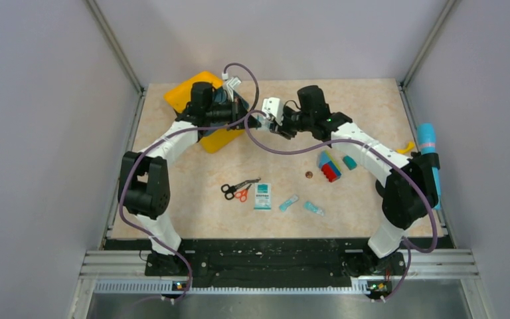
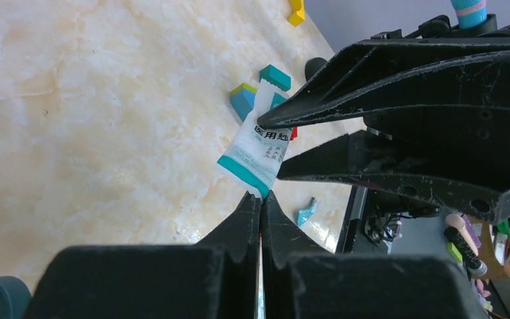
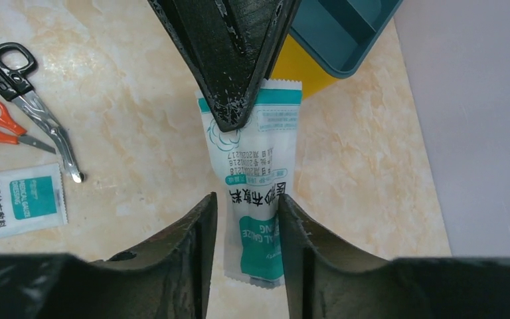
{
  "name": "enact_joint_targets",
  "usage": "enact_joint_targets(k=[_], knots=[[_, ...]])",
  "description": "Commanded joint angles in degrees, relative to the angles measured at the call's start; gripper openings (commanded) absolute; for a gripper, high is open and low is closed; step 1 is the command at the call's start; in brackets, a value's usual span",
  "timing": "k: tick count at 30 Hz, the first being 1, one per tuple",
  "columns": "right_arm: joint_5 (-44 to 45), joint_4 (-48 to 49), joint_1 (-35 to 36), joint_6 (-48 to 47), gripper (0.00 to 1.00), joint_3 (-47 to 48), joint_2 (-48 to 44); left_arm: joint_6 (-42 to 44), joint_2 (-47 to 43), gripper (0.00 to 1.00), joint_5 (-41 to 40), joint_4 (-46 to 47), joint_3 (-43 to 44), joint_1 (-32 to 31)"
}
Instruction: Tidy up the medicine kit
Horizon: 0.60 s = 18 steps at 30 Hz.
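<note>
We see the gauze packet [image 3: 255, 166] held in the air just beside the medicine kit [image 1: 180, 93], on the kit's side facing the table's middle. The kit itself lies partly beneath the left arm, and the teal tray [image 3: 345, 26] appears to sit in it. The left gripper [image 2: 260, 199] is fully closed, its tips pinching only a corner of the packet's top edge. The right gripper [image 3: 247, 199] stands partly open with its jaws flanking the packet's lower half, and we cannot tell whether they touch it. Our worry is that thin corner hold. If the right gripper drags on the wrapper as it backs away, or the left arm swings quickly toward the kit, the slick packet could slip free and land beside the kit rather than in the tray. The grippers are also close enough to collide.
</note>
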Motion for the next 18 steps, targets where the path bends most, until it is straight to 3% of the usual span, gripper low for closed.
enact_joint_targets(k=[1,4,7,12,18], knots=[[0.2,1.0,0.4,4.9,0.47,1.8,-0.8,-0.8,-1.1,0.00,-1.7,3.9,3.0,0.4],[-1.2,1.4,-1.4,11.5,0.62,-0.3,-3.5,-0.5,-2.9,0.00,-6.5,2.7,4.4,2.1],[-3.9,2.2,-5.3,21.2,0.71,-2.8,-6.1,0.3,-5.4,0.00,-17.5,-0.9,6.2,4.3],[-4.6,0.4,-8.8,28.9,0.72,-6.8,-7.8,-5.7,-7.3,0.00,-31.7,-5.6,7.1,7.9],[-2.4,-0.3,-9.6,28.9,0.72,-8.9,-8.7,-11.8,-5.5,0.00,-36.9,-10.1,7.3,8.0]])
